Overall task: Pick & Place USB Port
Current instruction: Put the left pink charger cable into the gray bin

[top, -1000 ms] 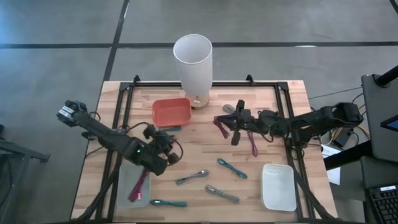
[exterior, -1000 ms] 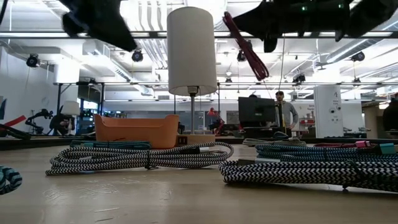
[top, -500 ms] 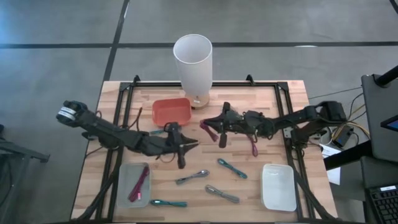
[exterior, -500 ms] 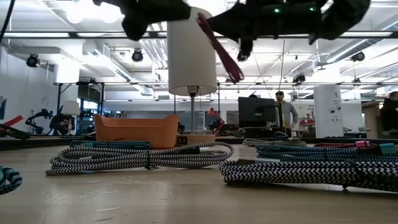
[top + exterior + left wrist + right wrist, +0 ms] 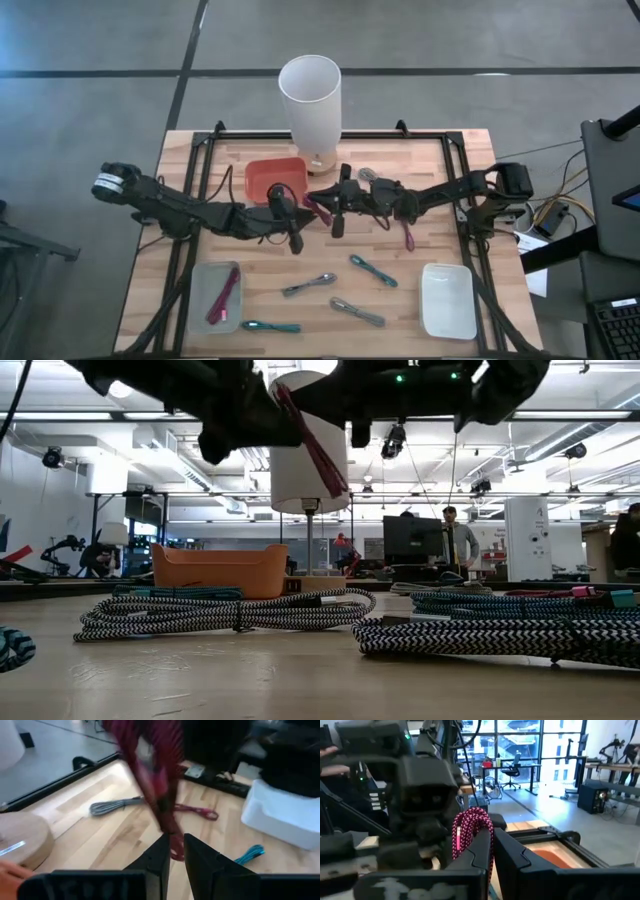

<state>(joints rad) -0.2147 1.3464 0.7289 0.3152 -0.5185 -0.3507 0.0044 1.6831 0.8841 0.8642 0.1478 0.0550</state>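
A magenta-and-black braided USB cable bundle [image 5: 316,205] hangs over the table's middle, near the orange bin [image 5: 275,180]. My right gripper [image 5: 328,207] is shut on it. My left gripper [image 5: 303,213] faces it from the table's left. In the left wrist view its fingers [image 5: 172,851] stand a narrow gap apart at the bundle's lower end [image 5: 170,837]. Another magenta cable [image 5: 225,294] lies in the grey tray [image 5: 203,285] at the near left. My right gripper pinches the coiled bundle between its two fingers, a little below its looped upper end [image 5: 479,831]. The fingers come level from the table's right. The bundle hangs slanted below them [image 5: 312,445], clear of the table. My left gripper's fingertips stand by the bundle's lower end; whether they touch it I cannot tell.
Teal cables [image 5: 373,270], grey cables [image 5: 308,285] and a magenta one [image 5: 408,236] lie loose on the near half of the table. A white tray [image 5: 447,300] sits at the near right. A tall white cylinder [image 5: 311,95] stands at the far edge.
My right gripper has carried the hanging bundle toward the table's left. My left gripper has swung toward the table's middle, tipped up to near level, and now faces the bundle.
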